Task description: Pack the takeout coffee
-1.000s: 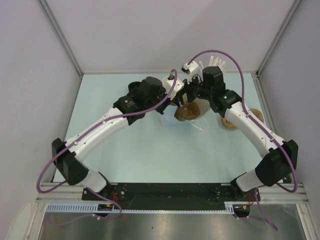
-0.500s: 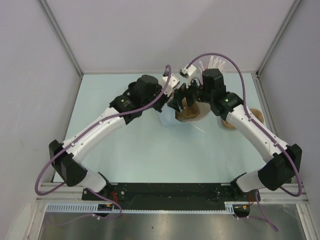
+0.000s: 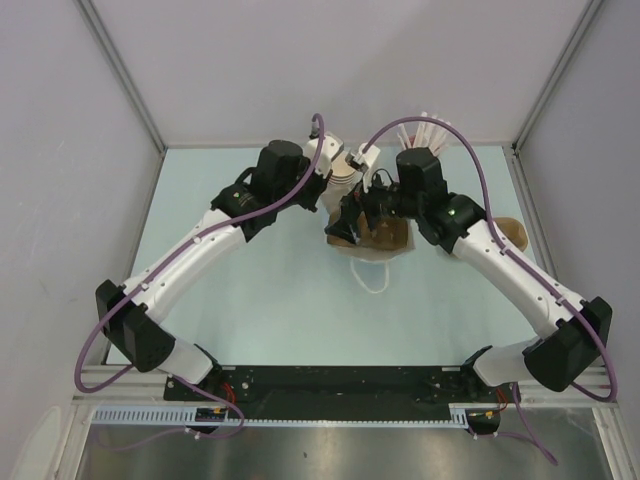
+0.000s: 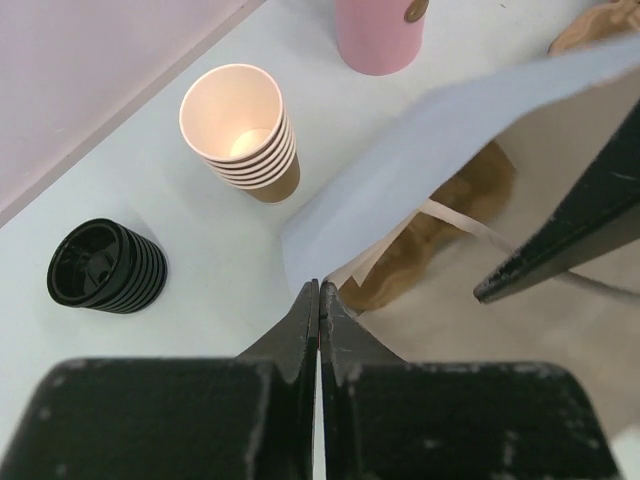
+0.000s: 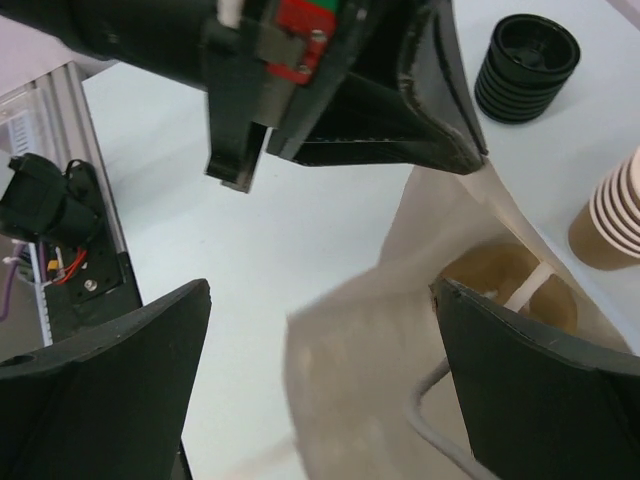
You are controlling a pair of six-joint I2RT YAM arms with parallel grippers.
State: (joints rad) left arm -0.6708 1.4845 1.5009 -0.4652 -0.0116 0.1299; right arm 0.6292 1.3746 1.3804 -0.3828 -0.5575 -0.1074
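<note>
paper bag [image 3: 395, 238] shifted nearer | left jaws pinching its rim

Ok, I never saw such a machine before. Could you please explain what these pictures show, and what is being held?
These are two robot arms on a table. One picture looks down from above; the other two come from cameras on each wrist. The left gripper is shut, pinching the rim of a paper bag. The right gripper is open at the bag's mouth, holding nothing. Nearby stand stacked brown cups, stacked black lids and a pink cup.
</note>
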